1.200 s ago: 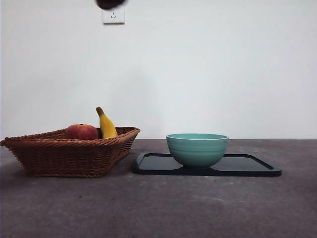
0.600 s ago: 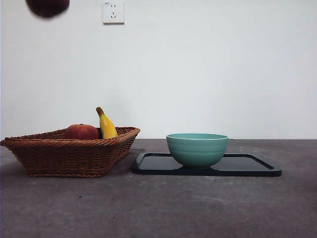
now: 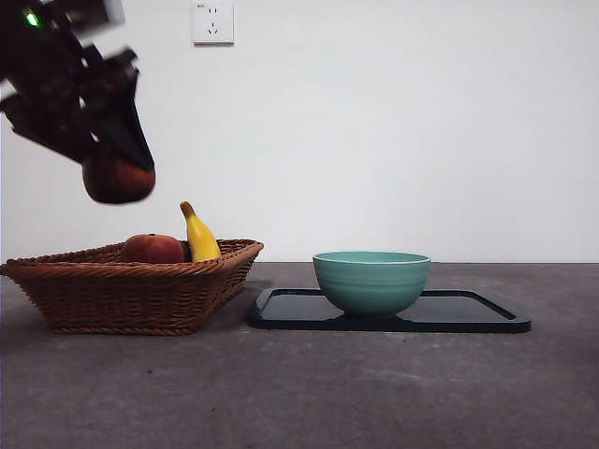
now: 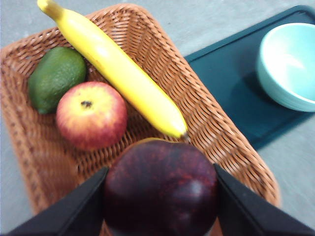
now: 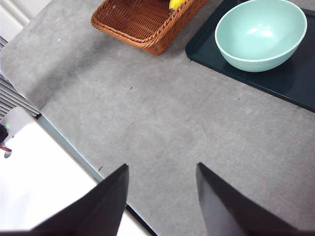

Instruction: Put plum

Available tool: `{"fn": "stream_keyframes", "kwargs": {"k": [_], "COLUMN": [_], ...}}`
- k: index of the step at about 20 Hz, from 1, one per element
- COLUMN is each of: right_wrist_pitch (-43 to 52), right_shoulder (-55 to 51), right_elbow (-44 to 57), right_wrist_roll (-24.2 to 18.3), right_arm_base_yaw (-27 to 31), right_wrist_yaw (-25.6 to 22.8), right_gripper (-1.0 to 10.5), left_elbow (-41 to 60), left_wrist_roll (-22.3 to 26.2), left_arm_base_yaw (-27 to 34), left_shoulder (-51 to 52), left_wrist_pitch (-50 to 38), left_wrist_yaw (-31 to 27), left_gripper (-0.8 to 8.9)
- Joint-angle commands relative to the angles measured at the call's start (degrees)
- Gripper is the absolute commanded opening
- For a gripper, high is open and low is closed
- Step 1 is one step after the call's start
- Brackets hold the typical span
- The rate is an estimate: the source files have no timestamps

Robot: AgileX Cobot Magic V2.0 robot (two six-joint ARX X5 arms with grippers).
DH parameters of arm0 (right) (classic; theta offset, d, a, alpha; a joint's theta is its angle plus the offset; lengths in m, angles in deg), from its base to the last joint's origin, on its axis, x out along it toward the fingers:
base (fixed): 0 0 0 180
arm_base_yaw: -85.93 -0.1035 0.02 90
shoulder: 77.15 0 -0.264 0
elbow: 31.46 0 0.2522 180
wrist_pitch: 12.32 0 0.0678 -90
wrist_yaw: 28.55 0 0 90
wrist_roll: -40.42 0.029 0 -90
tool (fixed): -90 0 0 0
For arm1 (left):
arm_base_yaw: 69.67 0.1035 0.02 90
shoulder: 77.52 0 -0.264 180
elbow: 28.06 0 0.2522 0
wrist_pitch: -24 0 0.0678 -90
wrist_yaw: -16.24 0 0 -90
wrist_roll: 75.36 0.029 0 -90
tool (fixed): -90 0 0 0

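You see a glossy, smooth-skinned plum [image 4: 161, 189], a basket [image 3: 131, 295] of rough woven wicker, a glazed-looking green bowl [image 3: 372, 281] on a smooth dark tray [image 3: 468, 313], and a matt, speckled grey table [image 5: 162, 123].

In the front view the left gripper [image 3: 105, 140] is motion-blurred and cut off by the top and left edges, and the upper part of the plum [image 3: 118, 181] is hidden by it. The avocado [image 4: 55, 77] is mostly concealed there behind the apple; in the left wrist view the plum's underside is cropped by the frame.
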State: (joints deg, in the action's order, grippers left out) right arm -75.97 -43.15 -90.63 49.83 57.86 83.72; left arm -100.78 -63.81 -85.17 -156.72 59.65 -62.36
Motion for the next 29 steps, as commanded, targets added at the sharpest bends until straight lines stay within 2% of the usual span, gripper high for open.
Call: {"fn": "stream_keyframes", "kwargs": {"k": [1, 7, 14, 15, 18, 23, 29], "right_wrist_pitch": [0.57, 0.57, 0.57, 0.57, 0.59, 0.59, 0.81], "right_shoulder": [0.22, 0.22, 0.22, 0.22, 0.22, 0.22, 0.22], "right_elbow": [-1.11, -1.11, -1.11, -1.11, -1.11, -1.11, -1.11], "right_wrist_roll": [-0.33, 0.28, 0.7, 0.7, 0.68, 0.68, 0.63], "right_arm_base_yaw": [-0.31, -0.31, -0.31, -0.31, -0.31, -0.31, -0.31], "right_wrist_yaw": [-0.17, -0.2, -0.17, -0.17, -0.2, -0.2, -0.2], "right_gripper": [2.2, 2.2, 2.2, 2.2, 2.2, 2.2, 2.2], "left_elbow": [-0.46, -0.46, -0.46, -0.46, -0.46, -0.5, -0.55], "left_wrist_roll": [1.09, 1.29, 1.22, 1.22, 0.39, -2.29, -3.41], "left_arm_base_yaw": [-0.15, -0.09, 0.13, 0.13, 0.13, 0.11, 0.11], "left_shoulder": [-4.72, -14.12, -19.45, -19.54, -19.54, -18.86, -12.52], "left_wrist_pitch": [-2.82, -6.75, -8.39, -8.24, -8.13, -8.15, -8.02], "left_wrist_yaw": [-0.13, -0.74, -0.9, -0.92, -0.9, -0.87, -0.87], "left_gripper": [1.22, 1.23, 1.36, 1.64, 3.46, 3.52, 3.53]}}
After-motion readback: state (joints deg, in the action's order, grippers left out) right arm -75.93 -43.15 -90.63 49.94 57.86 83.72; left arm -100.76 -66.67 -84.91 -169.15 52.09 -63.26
